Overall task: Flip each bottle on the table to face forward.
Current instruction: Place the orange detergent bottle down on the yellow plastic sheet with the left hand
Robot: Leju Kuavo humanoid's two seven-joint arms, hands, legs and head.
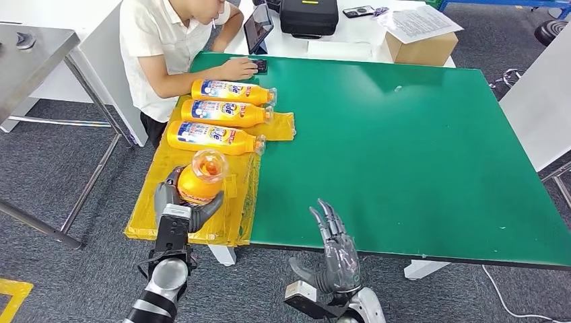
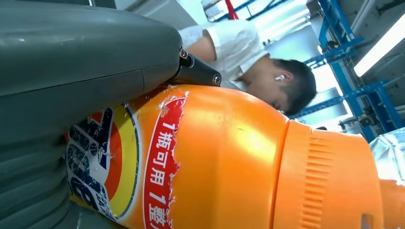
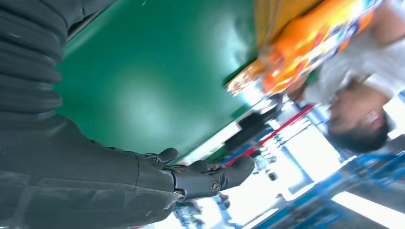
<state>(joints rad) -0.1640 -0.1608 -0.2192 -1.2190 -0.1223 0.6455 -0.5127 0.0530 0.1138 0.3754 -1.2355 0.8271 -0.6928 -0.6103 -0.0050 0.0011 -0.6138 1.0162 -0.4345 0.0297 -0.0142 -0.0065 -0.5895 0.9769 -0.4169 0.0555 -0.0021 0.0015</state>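
Observation:
My left hand grips an orange bottle lifted above the yellow plastic sheet at the table's near left corner, its cap end pointing up toward the camera. In the left wrist view the bottle shows a red and blue label and a ribbed orange cap, with my left hand wrapped over it. Three more orange bottles lie side by side on the sheet, labels up, caps to the right. My right hand hovers open over the table's front edge, holding nothing; its fingers are spread.
A person in a white shirt sits at the far left corner with a hand on a phone. The green table spreads to the right. A tablet, black case and cardboard box stand on a white table behind.

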